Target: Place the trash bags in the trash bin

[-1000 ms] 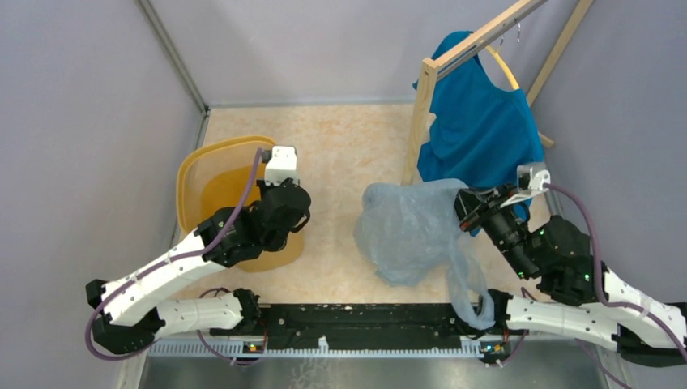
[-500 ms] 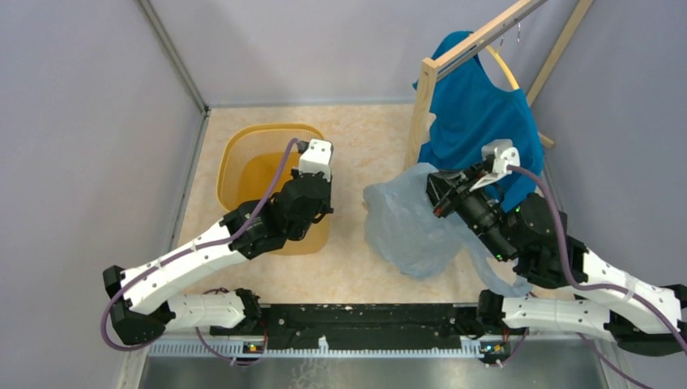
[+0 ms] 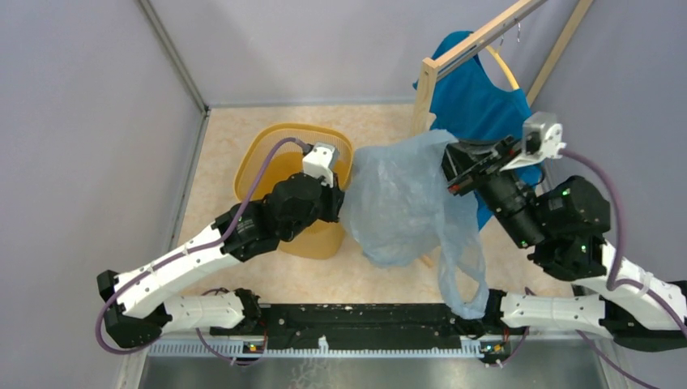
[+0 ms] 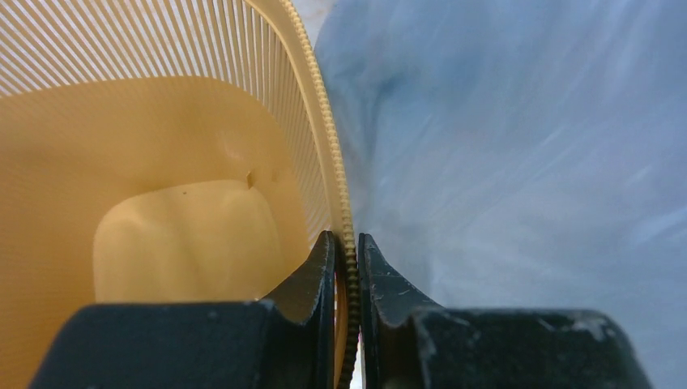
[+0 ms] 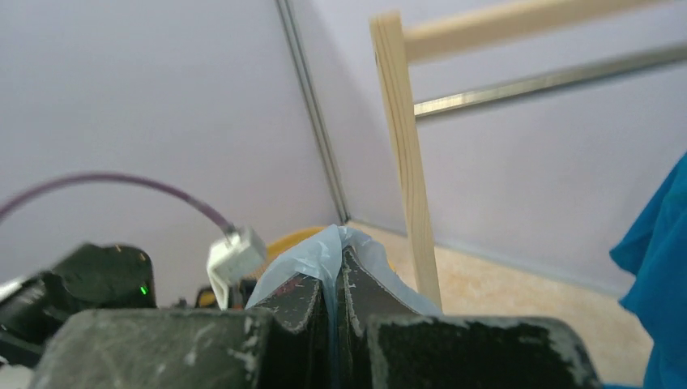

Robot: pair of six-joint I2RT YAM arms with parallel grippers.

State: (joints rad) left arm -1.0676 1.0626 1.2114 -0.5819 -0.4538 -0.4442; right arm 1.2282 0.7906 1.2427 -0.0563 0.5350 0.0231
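The yellow-orange slotted plastic trash bin (image 3: 258, 154) stands left of centre, with open beige tabletop (image 3: 364, 126) on its far side and a strip on its left before the grey wall (image 3: 97, 121). The left gripper (image 4: 346, 247) is nearly closed, pinching the bin's right rim. The translucent pale blue-grey film trash bag (image 3: 397, 203) hangs just right of that rim. Its top edge is clamped in the fully closed right gripper (image 5: 334, 279), close beside the wooden rack post (image 3: 420, 105) and the blue shirt (image 3: 486, 105).

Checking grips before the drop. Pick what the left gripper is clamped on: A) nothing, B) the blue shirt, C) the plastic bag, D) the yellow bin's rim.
D: in the left wrist view the left gripper pinches the trash bin at its rim.
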